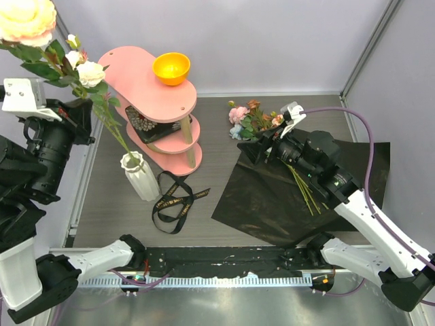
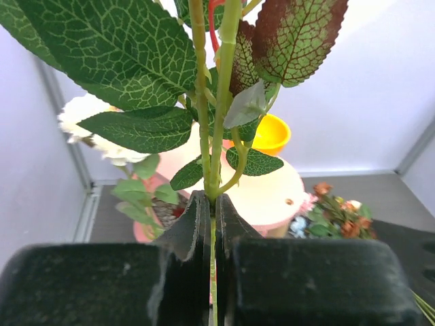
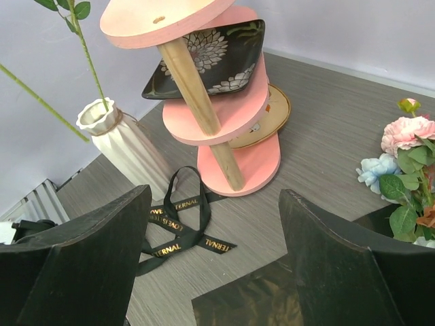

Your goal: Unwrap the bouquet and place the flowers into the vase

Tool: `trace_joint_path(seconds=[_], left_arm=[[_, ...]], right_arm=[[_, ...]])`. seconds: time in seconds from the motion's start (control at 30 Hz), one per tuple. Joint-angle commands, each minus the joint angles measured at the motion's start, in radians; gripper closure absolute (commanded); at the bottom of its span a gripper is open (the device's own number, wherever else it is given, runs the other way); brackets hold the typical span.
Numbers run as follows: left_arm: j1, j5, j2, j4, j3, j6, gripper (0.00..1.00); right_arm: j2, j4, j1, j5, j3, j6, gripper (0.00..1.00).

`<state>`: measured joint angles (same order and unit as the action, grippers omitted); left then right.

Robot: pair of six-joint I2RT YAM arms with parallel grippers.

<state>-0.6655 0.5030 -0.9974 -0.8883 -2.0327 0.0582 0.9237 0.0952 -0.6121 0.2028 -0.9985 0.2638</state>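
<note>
Top external view shows you the black wrapping sheet (image 1: 299, 197) spread flat, with loose flowers (image 1: 250, 121) partly hidden behind your right gripper (image 3: 216, 204), whose jaws gape wide and empty. Your left gripper (image 2: 212, 214) pinches one stem (image 2: 202, 115), the top bloom cropped. Another stem's end sits in the white vase (image 1: 139, 175).

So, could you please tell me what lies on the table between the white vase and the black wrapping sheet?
A loose black ribbon lies there, between the vase and the wrapping sheet; the top view shows it most clearly.
</note>
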Motion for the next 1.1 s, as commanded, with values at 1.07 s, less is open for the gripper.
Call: trace_joint_path(seconds=[1.07], left_arm=[[0.001,0.409,0.003,0.288,0.282,0.005,1.0]], right_arm=[[0.001,-0.045,0.002,-0.016,0.004,0.003,0.19]])
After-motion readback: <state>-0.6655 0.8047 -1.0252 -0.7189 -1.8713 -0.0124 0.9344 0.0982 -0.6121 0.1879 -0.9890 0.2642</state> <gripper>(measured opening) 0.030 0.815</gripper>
